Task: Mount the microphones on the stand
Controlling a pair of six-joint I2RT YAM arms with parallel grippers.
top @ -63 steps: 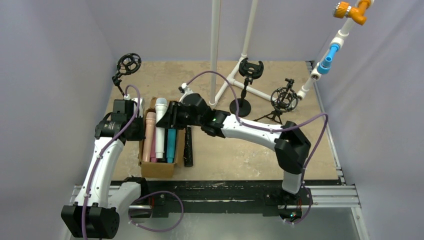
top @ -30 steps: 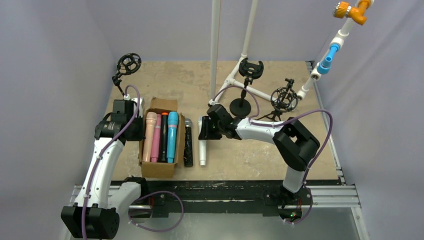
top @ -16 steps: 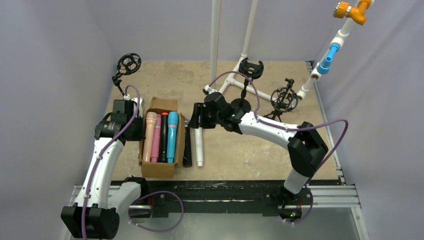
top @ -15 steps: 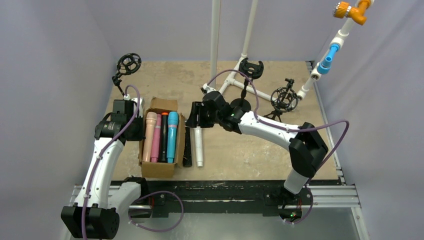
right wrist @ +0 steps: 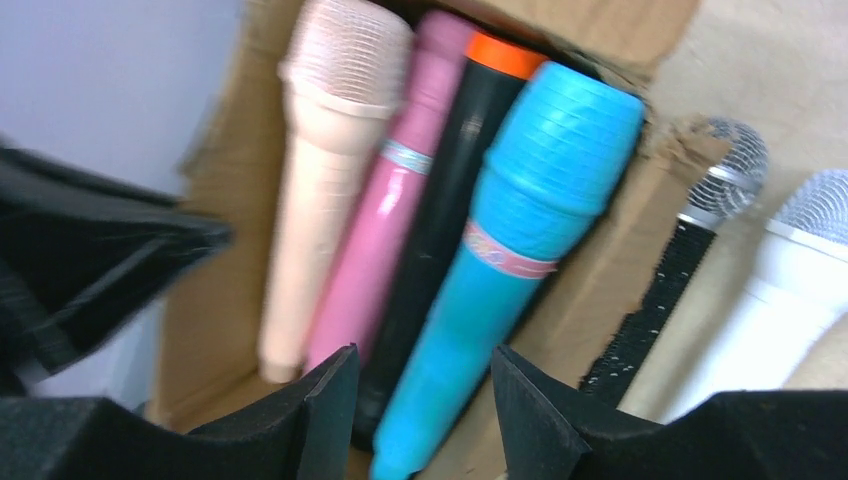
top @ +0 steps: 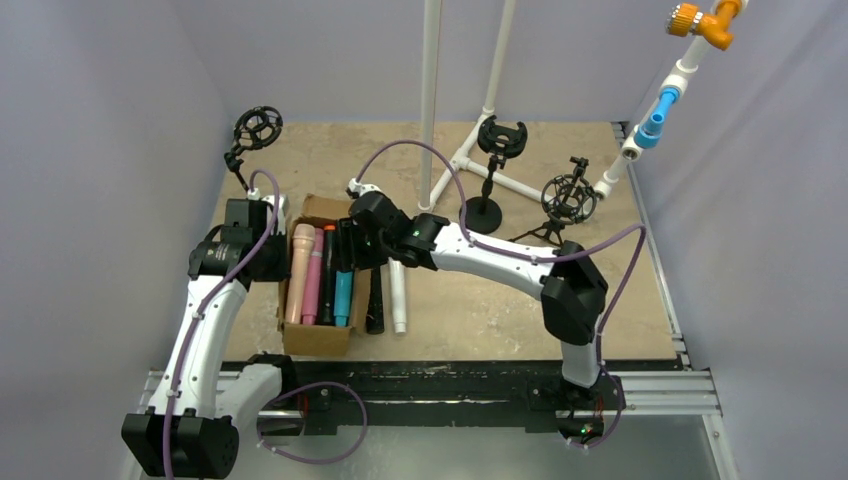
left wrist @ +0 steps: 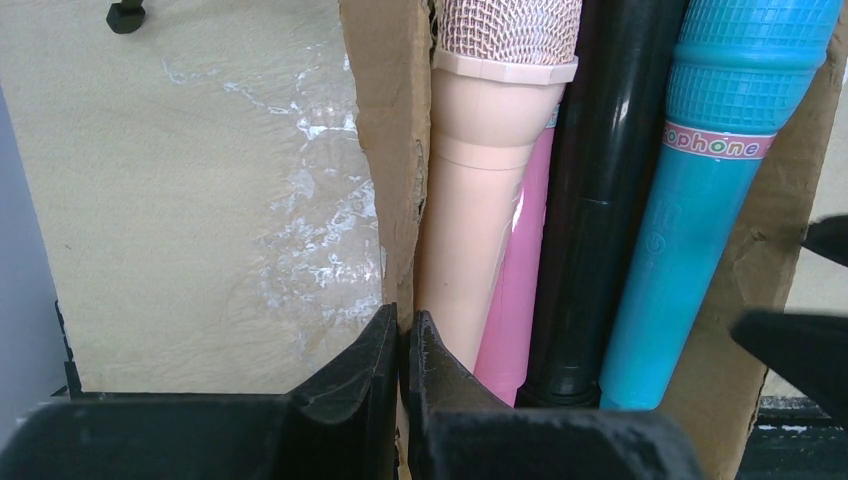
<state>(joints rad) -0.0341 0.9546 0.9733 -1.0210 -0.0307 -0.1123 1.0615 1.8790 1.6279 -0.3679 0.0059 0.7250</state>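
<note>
entry: right gripper (right wrist: 420, 368), jaws wide and empty, one finger either side of the blue microphone (right wrist: 530, 230) low on its handle; contact cannot be told from the wrist view.
left gripper (left wrist: 402, 330): jaws narrow, pinched on the left wall of the cardboard box (left wrist: 385, 150).
box contents, left to right: peach microphone (right wrist: 320, 190), pink microphone (right wrist: 385, 230), black microphone (right wrist: 440, 220) with orange cap, blue microphone. all lie side by side, packed touching, heads toward the far end.
on the table (top: 520, 300), just right of the box: black glitter microphone (right wrist: 670, 290), then white microphone (right wrist: 800, 270), lying parallel.
stands: one at far left (top: 257, 128), one with round base (top: 502, 137) and one tripod (top: 568, 195) at far right. all holders look empty, so nothing is attached yet.
step in hand, as judged: picking the blue microphone out of the box.
handling notes: centre the fingers across the handle, not the head. the black microphone lies tight against it, so one finger must slip into that seam without catching the neighbour. close firmly, as the plastic looks smooth. lift straight up with the box pinned by the left gripper, or the box may ride up too.
</note>
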